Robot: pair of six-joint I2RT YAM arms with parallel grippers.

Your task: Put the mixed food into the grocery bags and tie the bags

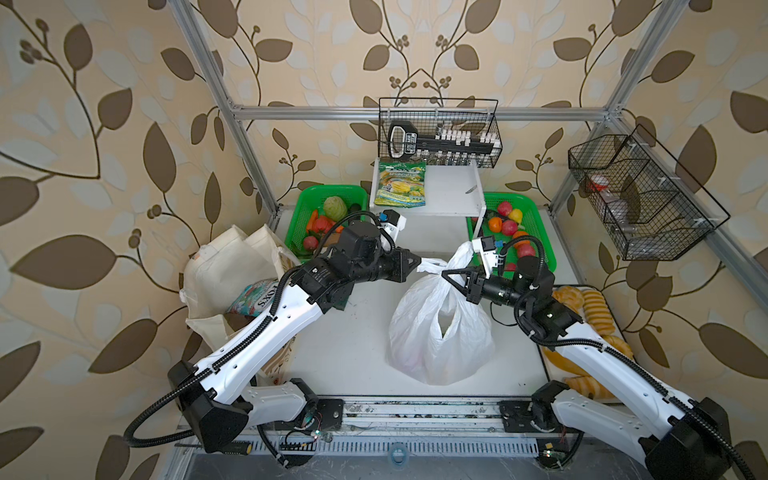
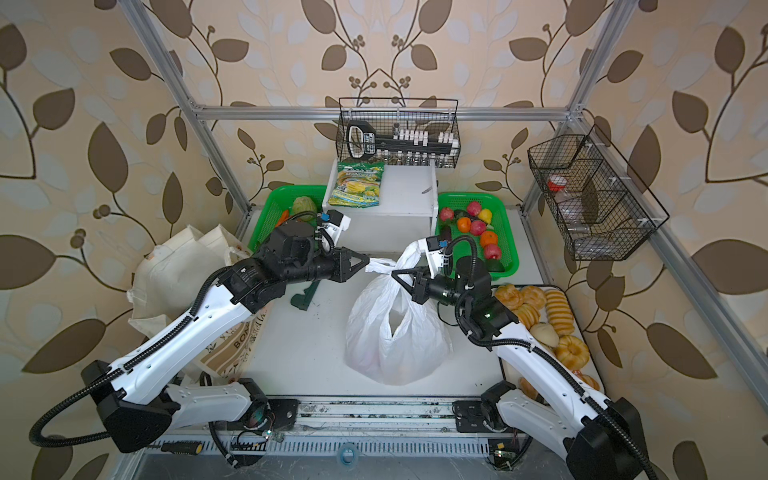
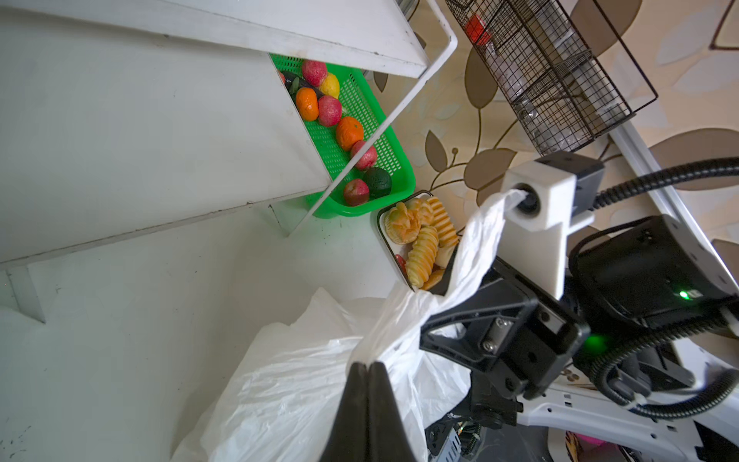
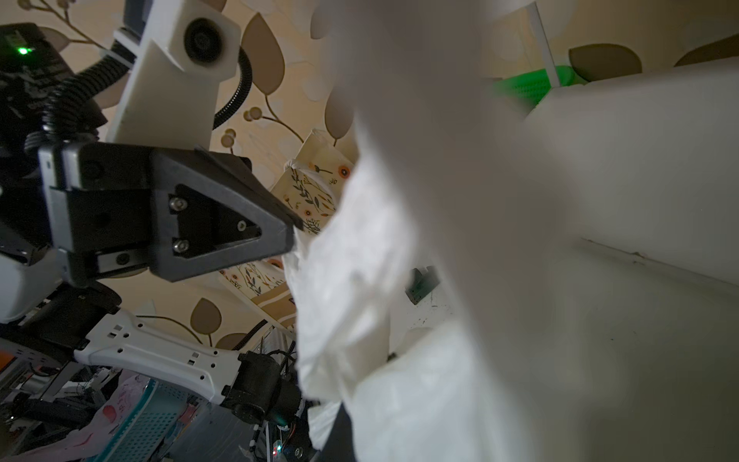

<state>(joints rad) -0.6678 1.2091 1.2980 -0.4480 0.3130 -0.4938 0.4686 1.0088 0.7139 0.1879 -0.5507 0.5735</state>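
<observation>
Crinkly white plastic bag (image 4: 360, 260) blanketed the right wrist view, so whether the right claw (image 1: 444, 273) gripped it could not be told. Left wrist view showed the left claw (image 3: 368, 366) squeezed closed on its handle.

"FOX'S" on the blue-red candy packet (image 1: 254, 297), "BON" — cut off — on the cream canvas tote (image 2: 183, 266)

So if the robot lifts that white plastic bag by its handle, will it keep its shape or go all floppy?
Probably floppy: the white plastic bag is thin and crinkled, and its handle bunches into a strip where the left gripper pinches it. The rounded bottom suggests there are things inside, so it would likely sag and swing.
</observation>
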